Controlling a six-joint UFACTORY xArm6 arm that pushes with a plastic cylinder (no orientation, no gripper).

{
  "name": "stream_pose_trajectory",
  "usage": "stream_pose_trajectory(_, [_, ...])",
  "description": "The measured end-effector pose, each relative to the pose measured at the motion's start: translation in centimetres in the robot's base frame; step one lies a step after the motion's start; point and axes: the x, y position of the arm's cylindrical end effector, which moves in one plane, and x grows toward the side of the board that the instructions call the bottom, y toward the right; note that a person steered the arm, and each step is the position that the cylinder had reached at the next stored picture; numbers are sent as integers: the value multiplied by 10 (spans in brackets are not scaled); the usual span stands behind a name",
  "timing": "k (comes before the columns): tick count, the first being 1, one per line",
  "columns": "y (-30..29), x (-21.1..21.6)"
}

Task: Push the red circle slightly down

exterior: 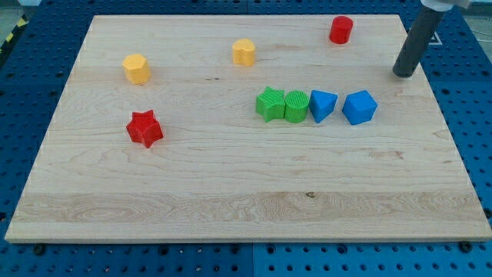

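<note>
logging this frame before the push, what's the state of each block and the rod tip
red circle: upright, alone near the view's top, untouched
my tip: on the board, right of and below the red circle, touching nothing
red star: alone at the view's left
two yellow blocks: apart, upper left
two green blocks: touching
blue blocks: left one against the green, right one apart

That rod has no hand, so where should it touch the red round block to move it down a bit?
My tip should meet the red circle on its far side, toward the view's top, at mid-width. Being round, an off-centre push would probably slide it sideways. My tip now sits lower right of it.
</note>
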Motion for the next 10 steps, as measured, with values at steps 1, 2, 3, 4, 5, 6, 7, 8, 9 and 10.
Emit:
stream_pose_trajectory(1, [-2,-37])
stream_pose_trajectory(2, [-12,-73])
stream_pose_trajectory(3, [-35,-107])
stream_pose_trajectory(4, [-64,-127])
stream_pose_trajectory(5, [-76,-124])
stream_pose_trajectory(6, [-76,-108])
stream_pose_trajectory(7, [-76,-103])
stream_pose_trajectory(8, [-77,-103])
stream_pose_trajectory(9, [-70,-103])
stream_pose_trajectory(10, [-60,-103])
